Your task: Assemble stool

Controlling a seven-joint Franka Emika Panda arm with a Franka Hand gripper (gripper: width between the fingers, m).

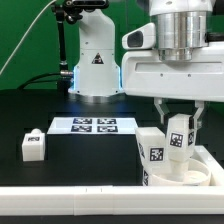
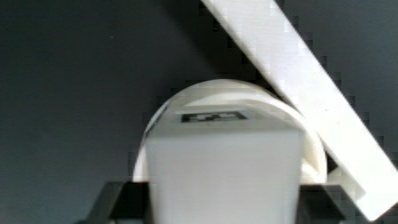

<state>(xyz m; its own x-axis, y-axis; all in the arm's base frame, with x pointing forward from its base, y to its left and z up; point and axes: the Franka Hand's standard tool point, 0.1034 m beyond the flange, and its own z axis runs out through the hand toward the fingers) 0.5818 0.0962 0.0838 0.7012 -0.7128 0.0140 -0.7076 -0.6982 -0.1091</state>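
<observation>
My gripper (image 1: 178, 126) is shut on a white block-shaped stool leg (image 1: 178, 136) with a square tag, holding it upright with its lower end in the round white seat (image 1: 188, 178) at the exterior view's right. A second tagged leg (image 1: 153, 150) stands upright at the seat's left side. A third leg (image 1: 33, 145) lies loose on the black table at the far left. In the wrist view the held leg (image 2: 222, 160) fills the middle between my dark fingers (image 2: 121, 203), with its tag facing the camera. The seat is partly hidden there.
The marker board (image 1: 92, 125) lies flat in front of the robot base (image 1: 95, 65). A long white border rail (image 1: 90, 205) runs along the table's near edge and crosses the wrist view (image 2: 285, 70) diagonally.
</observation>
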